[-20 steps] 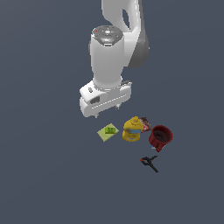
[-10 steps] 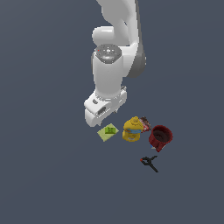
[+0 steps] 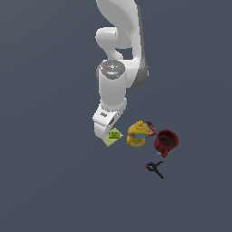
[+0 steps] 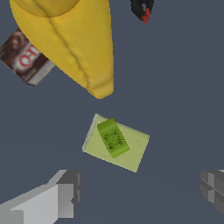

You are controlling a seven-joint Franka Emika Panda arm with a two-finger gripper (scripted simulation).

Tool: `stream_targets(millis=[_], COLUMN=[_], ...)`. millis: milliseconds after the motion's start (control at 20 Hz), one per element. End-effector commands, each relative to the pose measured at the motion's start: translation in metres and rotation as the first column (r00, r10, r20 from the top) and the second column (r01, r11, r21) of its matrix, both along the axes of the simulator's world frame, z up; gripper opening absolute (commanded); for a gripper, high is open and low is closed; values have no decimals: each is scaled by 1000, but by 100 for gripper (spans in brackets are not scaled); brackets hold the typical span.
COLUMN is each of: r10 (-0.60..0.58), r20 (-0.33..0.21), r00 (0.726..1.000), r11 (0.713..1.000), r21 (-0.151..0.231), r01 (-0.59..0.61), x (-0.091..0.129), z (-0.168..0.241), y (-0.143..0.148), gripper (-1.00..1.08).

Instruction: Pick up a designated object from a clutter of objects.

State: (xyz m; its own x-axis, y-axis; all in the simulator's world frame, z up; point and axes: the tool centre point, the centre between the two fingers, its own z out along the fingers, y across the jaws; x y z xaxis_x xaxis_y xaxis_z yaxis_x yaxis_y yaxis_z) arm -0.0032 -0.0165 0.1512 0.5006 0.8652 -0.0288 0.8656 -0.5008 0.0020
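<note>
A plain dark grey-blue floor (image 3: 50,181) lies under everything

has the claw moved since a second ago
Yes. The claw has dropped lower, closing on the green block atop the flat pad; earlier it hung well above them.

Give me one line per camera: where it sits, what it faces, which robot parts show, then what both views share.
Exterior view: off the arm, high up, looking down at the white arm, whose wrist hides the claw, above the clutter.
Wrist view: on the wrist, facing down at the green block lying on the pale pad; two claw fingers show, spread apart.
Shared: green block, pale pad, yellow bottle, reddish-brown packet, black clamp.
</note>
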Motion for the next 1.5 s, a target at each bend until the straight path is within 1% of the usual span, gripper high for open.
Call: stream_targets(millis=[0,250,500,750,950,1100,1250,1450], r10=[67,196,313,396,439,458,467,464], r20=[0,2,5,9,11,12,13,12], r00=[998,981,950,918,898,889,884,886], r11=[998,981,950,918,898,888,884,885], r21=[4,11,17,22,24,25,26,26], r01=[-67,-196,-313,-396,-439,-459,-467,-464], x=[-1,-5,-9,-12,-14,-15,-16,-16], z=[-10,-29,-46,-58,-65,-68,-69,-70], y=[1,3,4,6,7,7,7,7], gripper=[100,100,100,100,100,100,100,100])
